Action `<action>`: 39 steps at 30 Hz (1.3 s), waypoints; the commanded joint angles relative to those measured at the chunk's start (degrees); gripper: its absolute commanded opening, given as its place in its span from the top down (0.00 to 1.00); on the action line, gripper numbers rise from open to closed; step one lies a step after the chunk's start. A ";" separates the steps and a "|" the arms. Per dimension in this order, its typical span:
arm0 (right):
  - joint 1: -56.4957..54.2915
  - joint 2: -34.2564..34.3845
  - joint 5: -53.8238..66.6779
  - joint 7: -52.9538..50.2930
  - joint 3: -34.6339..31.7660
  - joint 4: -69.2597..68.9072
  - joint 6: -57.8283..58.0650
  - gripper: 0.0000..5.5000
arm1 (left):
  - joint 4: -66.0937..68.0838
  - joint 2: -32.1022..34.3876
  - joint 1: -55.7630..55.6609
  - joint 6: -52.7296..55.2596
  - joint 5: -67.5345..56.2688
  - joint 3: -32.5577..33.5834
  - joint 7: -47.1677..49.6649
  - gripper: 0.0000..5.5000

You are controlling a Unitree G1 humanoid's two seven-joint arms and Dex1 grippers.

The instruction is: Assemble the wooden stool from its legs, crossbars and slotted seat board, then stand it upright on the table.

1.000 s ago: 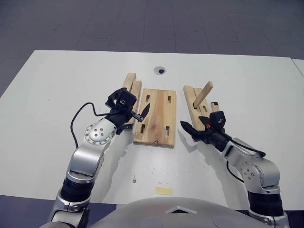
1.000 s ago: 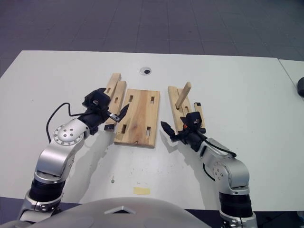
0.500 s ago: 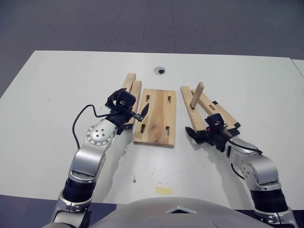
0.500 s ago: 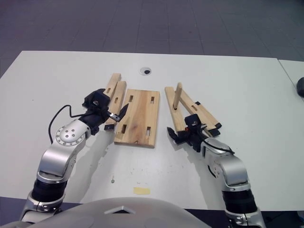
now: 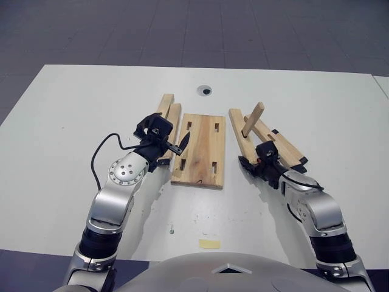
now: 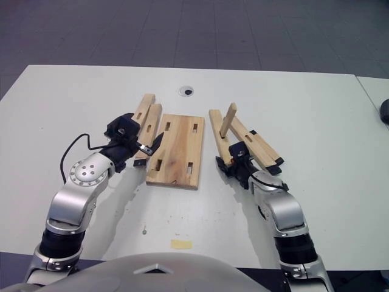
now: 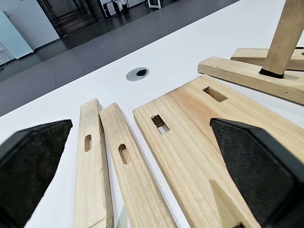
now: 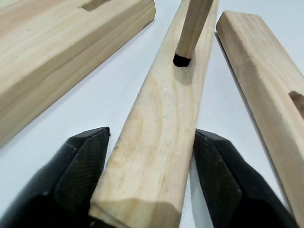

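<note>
Right gripper [image 8: 152, 133] has slid in to the near end of the pegged leg [image 5: 239, 131], just right of the seat board [image 5: 199, 149]; its fingers are spread astride the wood, not clamped. That leg pair has splayed apart. The crossbar [image 5: 253, 118] stands tilted in the leg, which is likely the next grasp. Left gripper [image 7: 142, 161] holds position, wide open and empty, over the board's left edge. Two left legs [image 5: 167, 115] lie beside it.

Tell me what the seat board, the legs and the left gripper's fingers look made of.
Seat board: bare pale wood, maybe pine; grain streaks show, no gloss. Legs: the same unfinished-looking wood, raw edges at the cut slots. Fingers of the left gripper: matte black, probably plastic or rubber; the look alone leaves that open.
</note>
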 commanded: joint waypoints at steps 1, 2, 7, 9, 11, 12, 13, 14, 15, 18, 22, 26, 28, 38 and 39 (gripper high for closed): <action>1.24 -0.10 -2.51 -1.40 -0.02 2.87 1.77 0.57 | -0.81 0.09 -0.30 0.71 0.38 -0.26 -0.18 0.02; 0.80 0.22 -2.67 -1.53 -0.12 3.00 1.37 0.60 | -0.72 -0.02 -0.29 0.69 0.45 -0.32 -0.10 0.02; -0.02 1.70 -2.54 -1.38 -0.81 3.06 -0.77 0.62 | -1.21 -0.35 -1.29 1.14 0.01 0.14 -0.18 0.02; -0.59 3.55 -1.90 -1.85 -2.59 3.09 -4.12 0.62 | -1.33 -1.79 -2.47 1.90 -1.57 2.03 0.18 0.02; -2.00 5.37 -1.86 -2.94 -4.64 3.43 -8.37 0.62 | -1.93 -5.23 -4.63 4.36 -5.65 6.05 0.87 0.02; -2.67 6.01 -2.03 -3.01 -5.20 3.35 -10.92 0.62 | -2.35 -7.61 -6.17 6.36 -8.67 8.81 1.34 0.02; -3.33 6.64 -2.13 -2.69 -5.62 3.04 -14.17 0.62 | -2.96 -9.72 -7.99 8.61 -11.48 11.56 1.98 0.02; -3.92 6.94 -2.62 -2.02 -5.64 2.45 -18.28 0.62 | -3.61 -11.50 -10.31 11.16 -14.63 14.52 2.53 0.02; -4.32 7.02 -3.15 -1.18 -5.37 1.68 -22.28 0.62 | -4.20 -13.09 -12.81 13.86 -17.98 17.51 3.06 0.02; -4.83 6.94 -3.19 2.99 -3.41 -1.03 -31.05 0.62 | -5.03 -18.75 -19.54 22.02 -30.00 27.40 5.96 0.02; -4.46 7.12 -2.00 8.25 0.82 -4.48 -35.60 0.62 | -1.95 -27.30 -26.06 30.02 -53.97 40.19 15.29 0.02; -3.78 7.65 -1.20 10.61 3.24 -7.07 -37.19 0.62 | 3.90 -28.13 -28.35 27.95 -70.22 44.98 28.31 0.02; -3.70 7.56 -0.36 11.83 3.84 -7.64 -36.96 0.62 | 5.95 -26.72 -28.76 25.65 -76.27 45.03 34.27 0.02; -2.88 7.50 3.20 14.61 3.88 -8.17 -35.46 0.62 | 7.88 -17.14 -27.60 17.66 -90.37 36.58 48.00 0.28; -2.87 7.52 3.40 14.60 3.84 -8.12 -35.24 0.62 | 7.39 -15.75 -27.34 17.50 -91.00 35.56 48.10 0.31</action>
